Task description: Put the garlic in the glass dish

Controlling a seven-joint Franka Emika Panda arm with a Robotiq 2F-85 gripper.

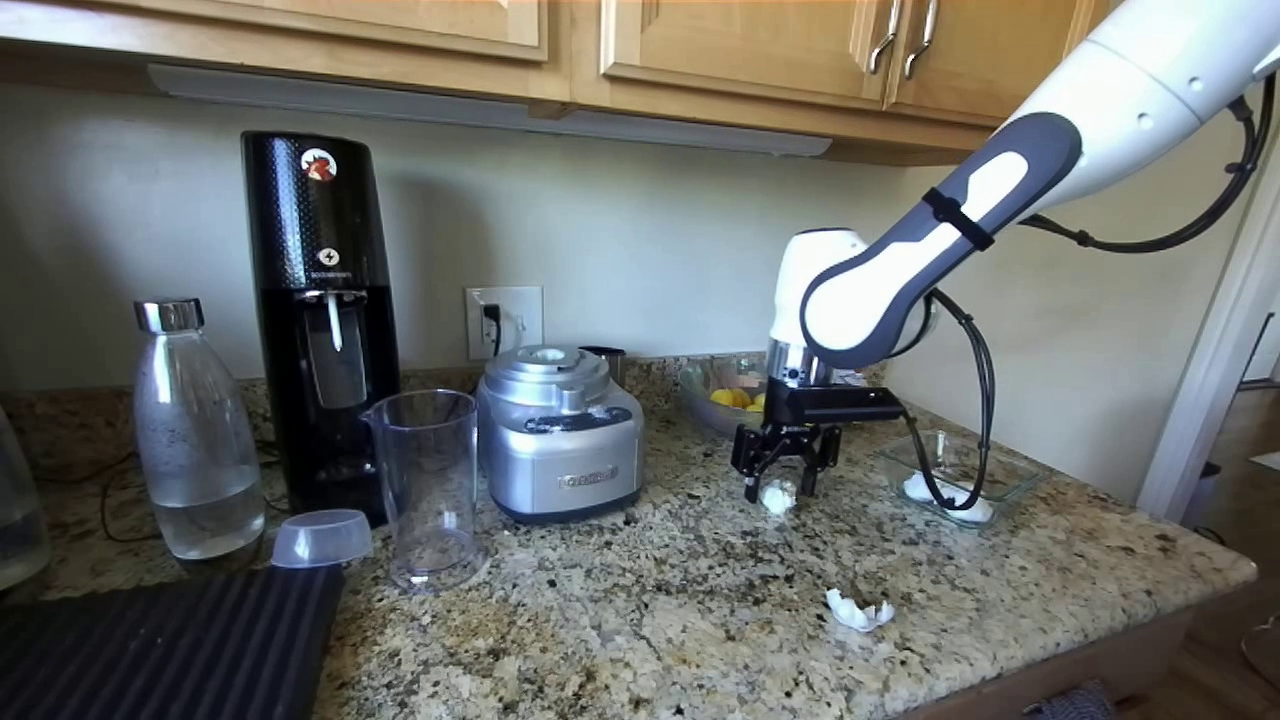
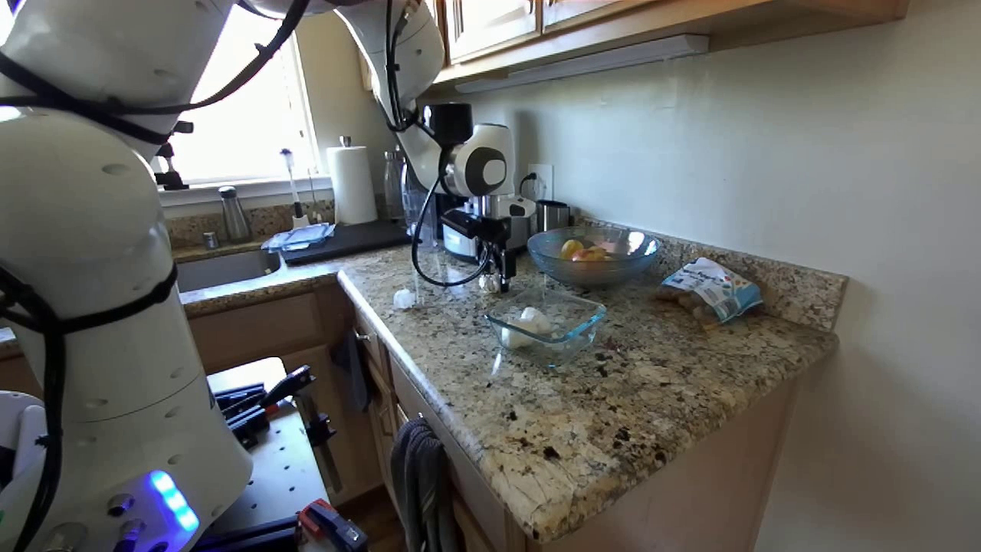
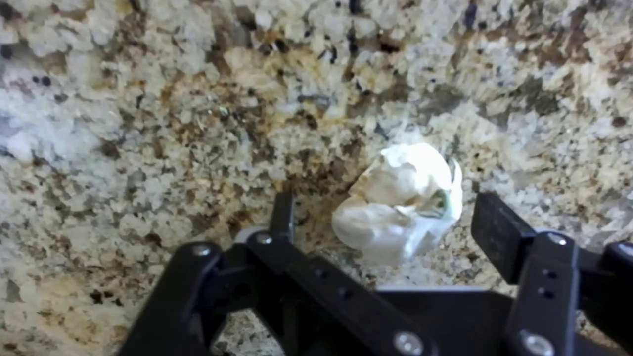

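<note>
On the granite surface (image 3: pixel 148 123) | garlic bulb (image 3: pixel 400 210) between the spread tool (image 3: pixel 384 217) fingertips (image 3: pixel 284 212), nearer wrist view's right-hand one, long axis unclear | likely next: close, lift toward square glass dish (image 2: pixel 580 328)

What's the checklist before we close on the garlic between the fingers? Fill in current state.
1. Gripper open: ok, jaws stand apart.
2. Garlic between the fingers: ok in the wrist view.
3. Garlic centred: not ok, it appears nearer the finger on the right of that picture.
4. Gripper low enough for a firm grip: cannot tell.
5. Glass dish has room: ok, the white pieces inside take up only part of it.
6. Cable clear of the dish: ok, the two show apart in an exterior view.
</note>
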